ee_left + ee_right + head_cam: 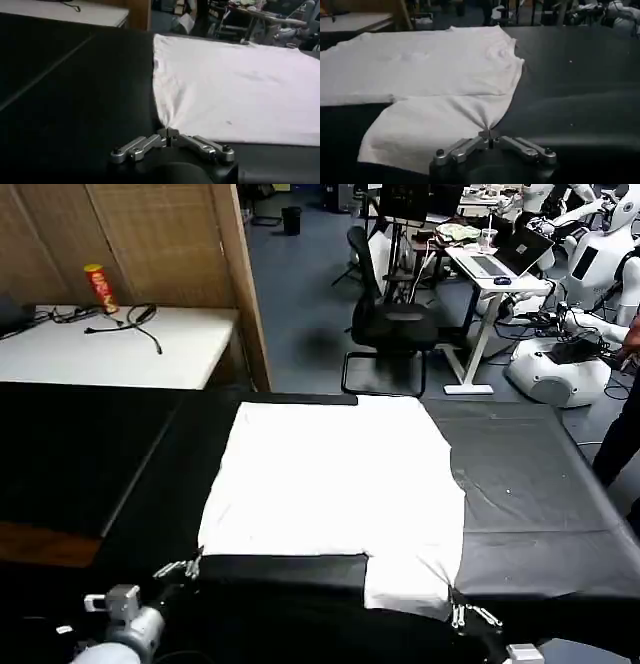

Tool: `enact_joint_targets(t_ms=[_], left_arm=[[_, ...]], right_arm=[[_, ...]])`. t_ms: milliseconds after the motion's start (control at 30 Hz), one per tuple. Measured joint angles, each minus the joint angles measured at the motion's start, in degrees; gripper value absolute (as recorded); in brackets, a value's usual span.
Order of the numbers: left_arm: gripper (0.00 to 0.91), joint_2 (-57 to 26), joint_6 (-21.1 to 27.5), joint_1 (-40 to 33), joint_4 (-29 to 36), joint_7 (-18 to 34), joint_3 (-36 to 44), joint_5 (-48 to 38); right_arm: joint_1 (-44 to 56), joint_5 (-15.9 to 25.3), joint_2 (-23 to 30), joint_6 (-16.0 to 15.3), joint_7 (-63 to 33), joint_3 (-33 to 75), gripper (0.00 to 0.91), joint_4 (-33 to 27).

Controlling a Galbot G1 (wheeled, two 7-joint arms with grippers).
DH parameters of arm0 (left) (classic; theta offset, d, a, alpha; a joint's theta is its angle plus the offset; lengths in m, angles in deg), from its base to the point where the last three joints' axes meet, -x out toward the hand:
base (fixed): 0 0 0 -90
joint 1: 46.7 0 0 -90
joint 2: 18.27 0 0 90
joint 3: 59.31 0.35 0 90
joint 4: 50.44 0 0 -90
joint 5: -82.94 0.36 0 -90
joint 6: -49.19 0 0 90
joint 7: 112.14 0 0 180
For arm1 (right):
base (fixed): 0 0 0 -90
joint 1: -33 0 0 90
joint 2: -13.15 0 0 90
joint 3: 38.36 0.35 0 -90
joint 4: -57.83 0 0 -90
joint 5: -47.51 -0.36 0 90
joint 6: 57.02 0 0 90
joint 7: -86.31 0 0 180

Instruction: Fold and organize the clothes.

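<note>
Early going: the T-shirt (pixel 335 484) lies spread flat on the black bench (pixel 530 514), no finished fold showing, so nearly all the folding remains. At its near left corner the left end effector (pixel 195 565) pinches the hem shut; at its near right corner the right end effector (pixel 453 604) clamps the cloth likewise. Both arms sit low, level with the shirt's near edge; beyond, the shirt runs smooth.
</note>
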Motion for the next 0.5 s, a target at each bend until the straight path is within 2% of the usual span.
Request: enact_joint_targets(t_ms=[267,500], left_arm=[[0.000,0.1,-0.2,6.2,5.1,0.6,-3.3,-0.8],[0.000,1.4,-2.4,7.6,8.2,1.3,-4.1,-1.9]], right_arm=[[4.8,-0.2,0.8,0.1,-0.4,0.9,0.000,4.6],[0.5,-4.7,-1.3,3.3,2.4,3.2,0.000,4.2]])
